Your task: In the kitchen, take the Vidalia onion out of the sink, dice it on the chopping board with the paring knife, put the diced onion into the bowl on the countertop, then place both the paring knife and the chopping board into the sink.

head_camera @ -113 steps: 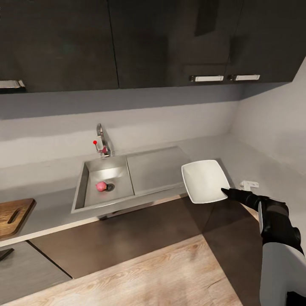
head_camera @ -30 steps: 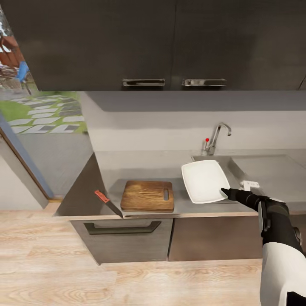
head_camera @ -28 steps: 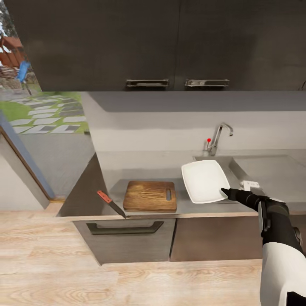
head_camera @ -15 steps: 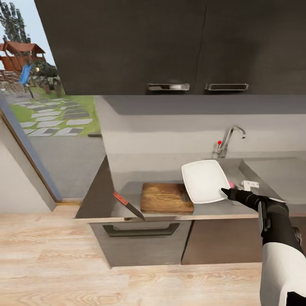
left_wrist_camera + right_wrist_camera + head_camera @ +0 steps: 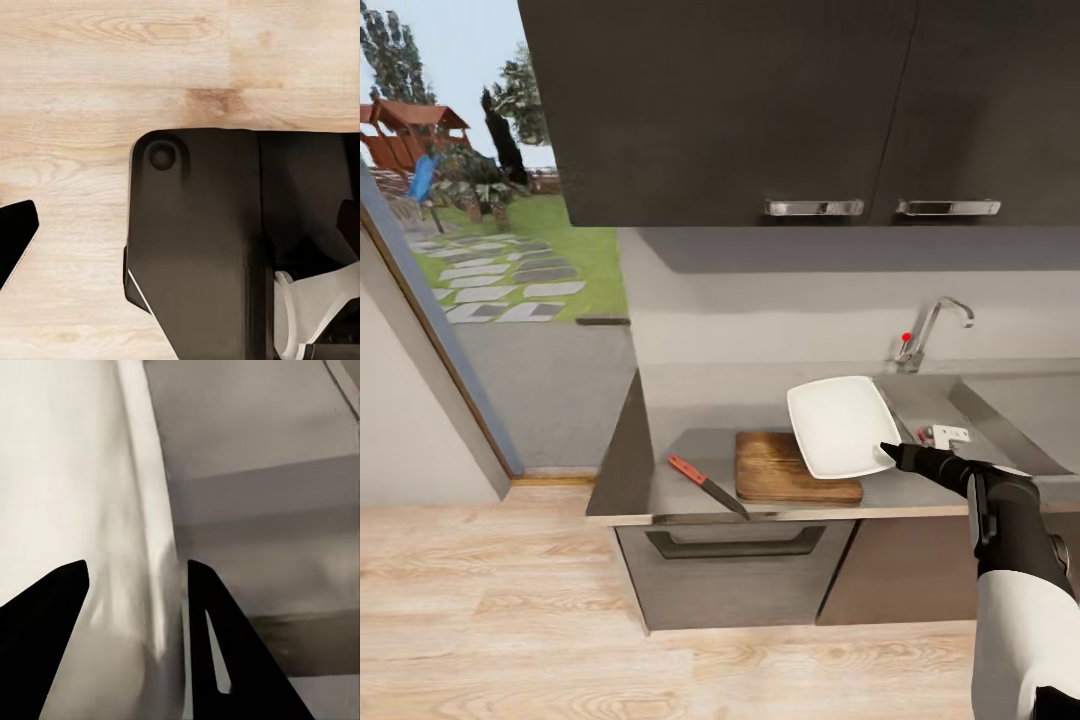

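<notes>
White bowl [image 5: 842, 426] is pinched at its corner by the right fingers [image 5: 890, 452], above the chopping board [image 5: 780, 470]; the paring knife [image 5: 707, 485] lies beside that board on the counter [image 5: 660, 470]. Left fingers: cannot tell.

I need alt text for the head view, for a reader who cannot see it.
The right gripper holds the white bowl by its rim in front of the countertop. There the chopping board lies, with the paring knife beside it and the sink further right.

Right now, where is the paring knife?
In the head view the paring knife lies flat on the countertop near its front edge, just left of the chopping board, handle pointing away from the board.
</notes>
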